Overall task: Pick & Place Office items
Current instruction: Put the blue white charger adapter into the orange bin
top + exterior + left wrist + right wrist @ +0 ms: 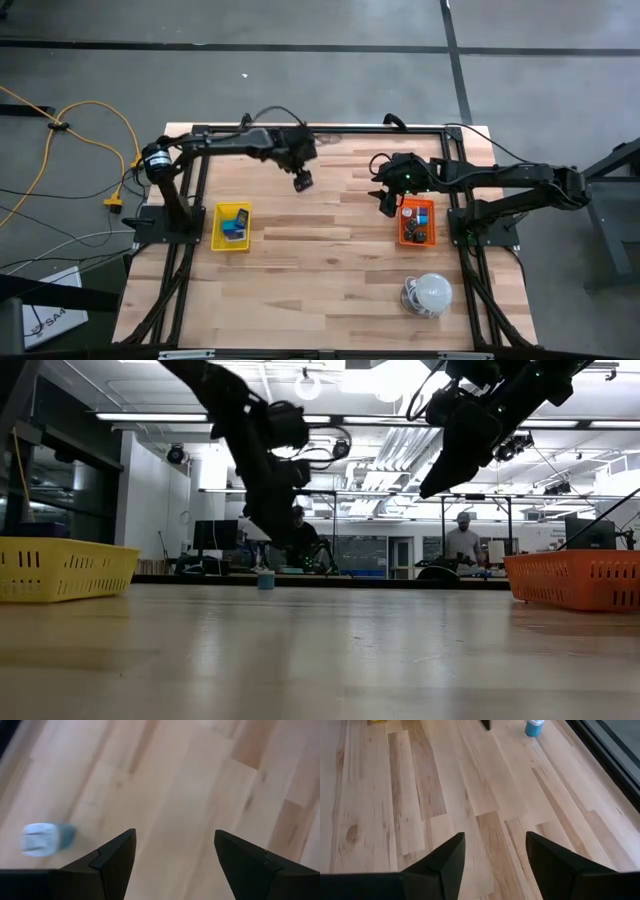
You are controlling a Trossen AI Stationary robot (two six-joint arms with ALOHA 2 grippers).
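Left gripper (303, 181) hovers upper centre, fingers apart, empty, beside a loose blue item (45, 839) on the desk (320, 260). Right gripper (386, 205) apart too. Next: descend, grasp it.

The table (330, 260) is a pale wooden butcher-block top, its planks running from one arm's side to the other, set in a black frame. Taking the orange tray (417, 223) as the mark: it lies on the right side with small pieces inside. On the near side of it, close to the table's front edge, rests a white dome (432, 292) with a coiled cable. Well apart from it, straight across the table on the left side, lies a yellow tray (231, 227) holding a few blue and dark bits. Far from the orange tray, by the back edge, a small blue-and-white item (534, 727) stands alone on the wood.
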